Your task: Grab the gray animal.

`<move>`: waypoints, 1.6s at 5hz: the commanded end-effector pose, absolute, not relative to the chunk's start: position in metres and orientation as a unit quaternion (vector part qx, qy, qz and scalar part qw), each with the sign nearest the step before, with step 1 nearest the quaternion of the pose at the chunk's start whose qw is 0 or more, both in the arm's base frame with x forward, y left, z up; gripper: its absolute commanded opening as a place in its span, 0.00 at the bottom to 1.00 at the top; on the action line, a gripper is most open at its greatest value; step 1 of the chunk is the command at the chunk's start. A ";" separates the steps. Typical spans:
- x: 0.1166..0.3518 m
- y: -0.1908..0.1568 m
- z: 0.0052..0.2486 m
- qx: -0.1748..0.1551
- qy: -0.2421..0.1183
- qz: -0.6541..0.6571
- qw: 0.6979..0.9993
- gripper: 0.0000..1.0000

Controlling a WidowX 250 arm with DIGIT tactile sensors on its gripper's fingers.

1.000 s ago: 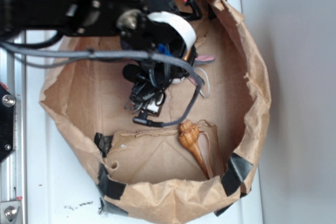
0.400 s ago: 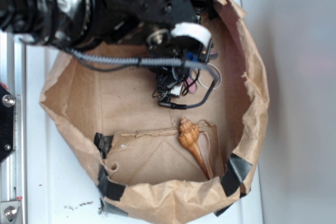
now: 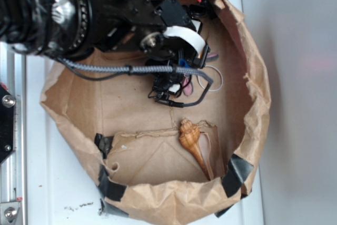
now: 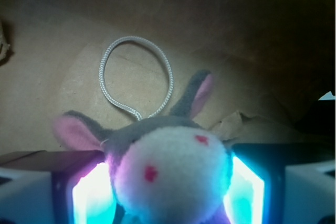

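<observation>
The gray animal (image 4: 173, 174) fills the wrist view: white snout with red dots, gray head, pink-lined ears, and a white string loop (image 4: 136, 72) lying on the brown paper behind it. My gripper (image 4: 171, 187) has its two glowing pads pressed against the snout's left and right sides. In the exterior view the gripper (image 3: 168, 85) points down into the paper bag and covers most of the toy. Only two pink ears (image 3: 209, 57) and the string loop (image 3: 215, 80) show beside it.
A tan-orange spiral seashell (image 3: 189, 139) lies on the bag floor below the gripper. The crumpled brown paper bag's walls (image 3: 255, 130) ring the workspace, with black tape (image 3: 238, 172) at the corners. A gray cable (image 3: 126, 69) hangs across the arm.
The arm swung right and toward the back of the bag over the last second, bringing the gripper down onto the toy. The seashell has not moved.
</observation>
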State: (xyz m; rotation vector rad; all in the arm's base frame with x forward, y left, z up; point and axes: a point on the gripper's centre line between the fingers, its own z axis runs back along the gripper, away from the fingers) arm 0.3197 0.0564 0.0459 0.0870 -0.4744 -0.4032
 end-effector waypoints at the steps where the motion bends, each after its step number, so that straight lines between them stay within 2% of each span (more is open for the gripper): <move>1: 0.312 0.057 0.107 0.011 -0.272 -0.210 0.939 0.00; 2: 0.295 0.049 0.151 -0.030 -0.263 -0.168 0.950 0.00; 3: 0.285 0.038 0.174 -0.025 -0.209 -0.076 0.975 0.00; 4: 0.272 0.035 0.186 0.000 -0.122 0.045 0.991 0.00; 6: 0.274 0.046 0.182 -0.032 -0.100 0.157 0.982 0.00; 7: 0.277 0.047 0.181 -0.055 -0.107 0.150 0.981 0.00; 8: 0.273 0.046 0.178 -0.056 -0.118 0.131 0.983 0.06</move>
